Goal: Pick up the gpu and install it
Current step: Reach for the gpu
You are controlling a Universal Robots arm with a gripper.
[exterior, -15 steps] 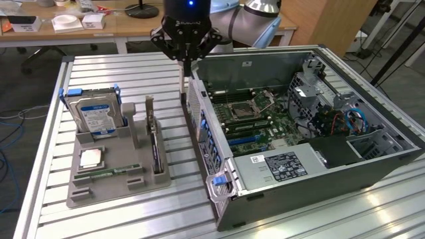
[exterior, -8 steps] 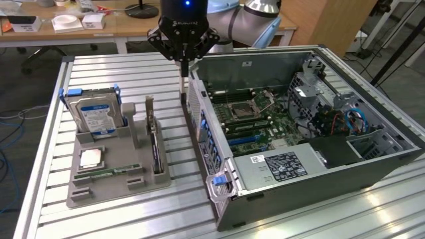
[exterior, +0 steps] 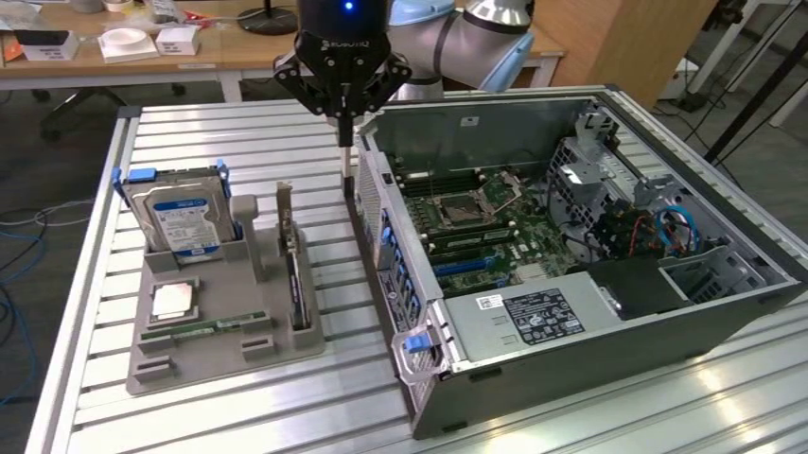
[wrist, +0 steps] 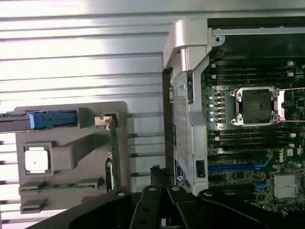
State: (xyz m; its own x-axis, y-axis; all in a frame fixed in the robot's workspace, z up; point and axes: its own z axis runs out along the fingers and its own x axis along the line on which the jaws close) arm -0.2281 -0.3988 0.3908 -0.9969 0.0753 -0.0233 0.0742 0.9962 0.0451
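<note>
**GPU in its holder, gripper empty**

The gripper (exterior: 346, 156) hung over the tabletop (exterior: 227, 142) between the holder (exterior: 215, 336) and the case (exterior: 569, 378), fingers pressed together, gripping nothing. The gpu (exterior: 291, 265) stood on edge in a slot along the holder's case-side edge, apart from the gripper, with the hard drive (exterior: 184, 218) upright at the holder's far corner.

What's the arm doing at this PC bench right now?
The arm's black gripper hangs shut and empty over the slatted metal table, between the grey plastic parts tray and the open black computer case. The gpu, a green card with a silver end bracket, stands on edge in the tray, untouched and not yet installed. A blue-labelled silver hard drive sits in the same tray.
</note>
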